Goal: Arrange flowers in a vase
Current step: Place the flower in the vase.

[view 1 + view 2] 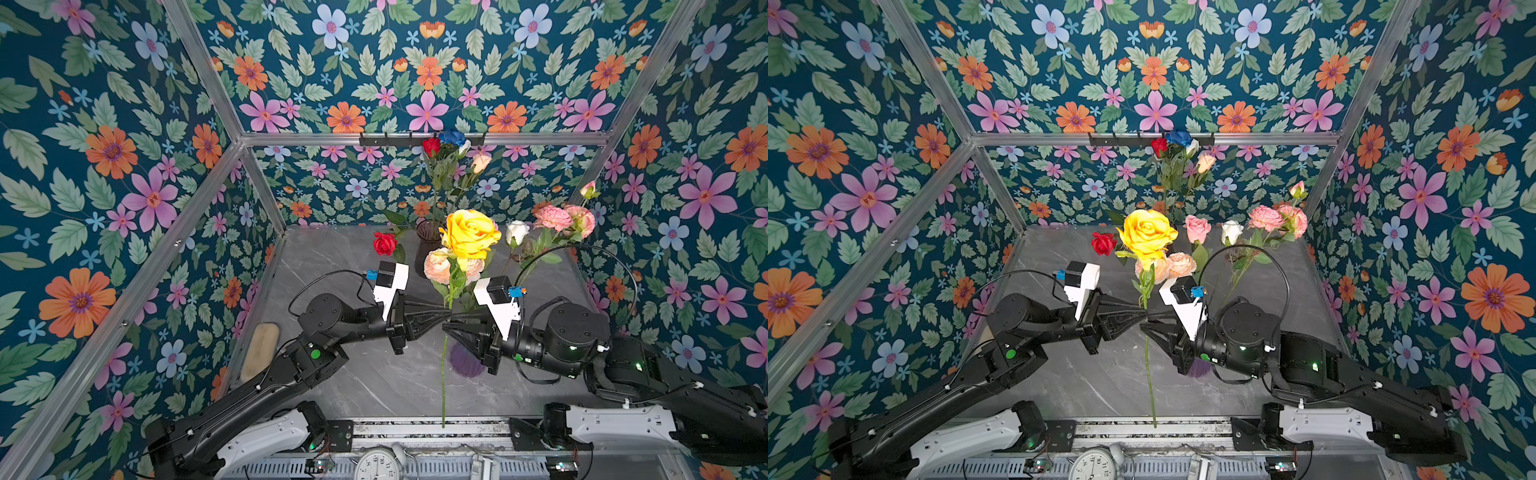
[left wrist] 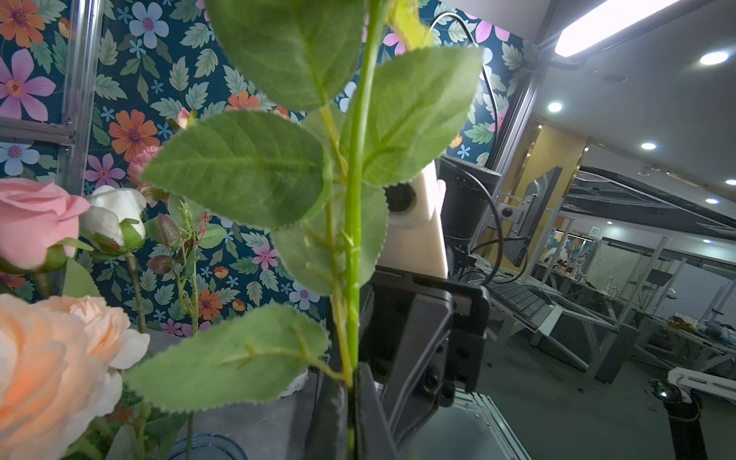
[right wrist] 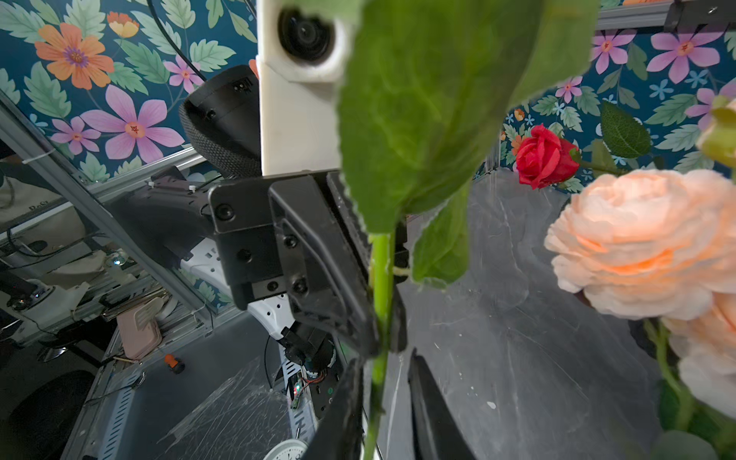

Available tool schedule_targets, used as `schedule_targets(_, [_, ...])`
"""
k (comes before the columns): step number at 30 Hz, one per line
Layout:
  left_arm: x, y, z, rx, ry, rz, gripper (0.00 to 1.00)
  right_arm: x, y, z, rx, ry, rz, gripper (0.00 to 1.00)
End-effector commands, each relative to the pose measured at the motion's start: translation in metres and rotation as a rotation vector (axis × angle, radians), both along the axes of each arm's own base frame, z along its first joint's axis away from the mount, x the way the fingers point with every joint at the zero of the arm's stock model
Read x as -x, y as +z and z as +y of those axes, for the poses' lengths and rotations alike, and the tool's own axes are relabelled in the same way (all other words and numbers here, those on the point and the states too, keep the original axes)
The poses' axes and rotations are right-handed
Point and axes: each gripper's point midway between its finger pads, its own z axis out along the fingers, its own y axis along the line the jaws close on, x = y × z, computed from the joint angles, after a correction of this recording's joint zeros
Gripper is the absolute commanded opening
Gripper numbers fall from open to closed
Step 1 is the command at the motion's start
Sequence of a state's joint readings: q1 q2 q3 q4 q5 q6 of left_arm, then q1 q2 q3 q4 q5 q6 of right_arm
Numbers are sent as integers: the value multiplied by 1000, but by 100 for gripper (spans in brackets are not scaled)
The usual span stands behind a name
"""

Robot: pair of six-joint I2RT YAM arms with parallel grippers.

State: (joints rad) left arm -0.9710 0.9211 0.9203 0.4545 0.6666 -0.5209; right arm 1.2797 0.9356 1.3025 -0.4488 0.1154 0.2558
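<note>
A yellow rose (image 1: 469, 235) (image 1: 1146, 235) stands upright in mid-air over the grey table. Its long green stem (image 1: 444, 374) hangs down to the front rail. My left gripper (image 1: 445, 318) (image 2: 350, 398) is shut on that stem just below the leaves (image 2: 239, 167). Coming from the opposite side, my right gripper (image 1: 449, 327) (image 3: 384, 370) sits right under it, jaws open around the stem (image 3: 380, 278), which touches one finger and leaves a gap to the other. A dark vase (image 1: 428, 245) at the back holds tall red, blue and peach flowers. A purple vase (image 1: 465, 359) lies partly hidden under the right gripper.
Peach roses (image 1: 438, 264), a red rose (image 1: 384, 243), a white rose (image 1: 517, 232) and pink flowers (image 1: 552, 217) crowd the back of the table. A beige oblong object (image 1: 259, 351) lies on the table along the left wall. A clock (image 1: 376, 465) sits by the front rail.
</note>
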Motion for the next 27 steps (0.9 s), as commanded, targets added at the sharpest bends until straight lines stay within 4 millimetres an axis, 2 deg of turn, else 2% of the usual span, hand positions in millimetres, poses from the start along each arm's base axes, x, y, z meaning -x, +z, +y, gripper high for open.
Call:
schedule_targets(1, [2, 10, 4, 30, 9, -32, 0, 9, 10, 6, -47, 58, 16, 23])
schedule_targets(3, [3, 11, 4, 28, 8, -39, 0, 9, 9, 7, -53, 60, 26, 22])
schedule_targets(5, [4, 12, 5, 32, 6, -42, 0, 9, 7, 6, -56, 57, 33, 17])
schedule_targets(9, [6, 12, 6, 33, -2, -42, 0, 11, 9, 3, -75, 61, 36, 0])
schedule_targets(15, [6, 9, 6, 32, -11, -26, 0, 14, 14, -2, -103, 68, 39, 0])
schedule_targets(16, [6, 9, 7, 32, -9, -23, 14, 13, 15, -4, -107, 61, 38, 0])
schedule_targets(19, [4, 7, 12, 35, 23, -13, 64, 3, 18, -18, -118, -18, 29, 0])
schedule_targets(21, [-2, -1, 17, 7, 82, -3, 86, -6, 23, -36, -129, -100, 12, 0])
schedule_targets(22, [-6, -5, 20, -10, 118, 3, 90, -10, 27, -47, -137, -142, -1, 0])
schedule_targets(27, [-30, -44, 32, -94, 286, 86, 91, -32, 44, -104, -133, -364, -115, 0])
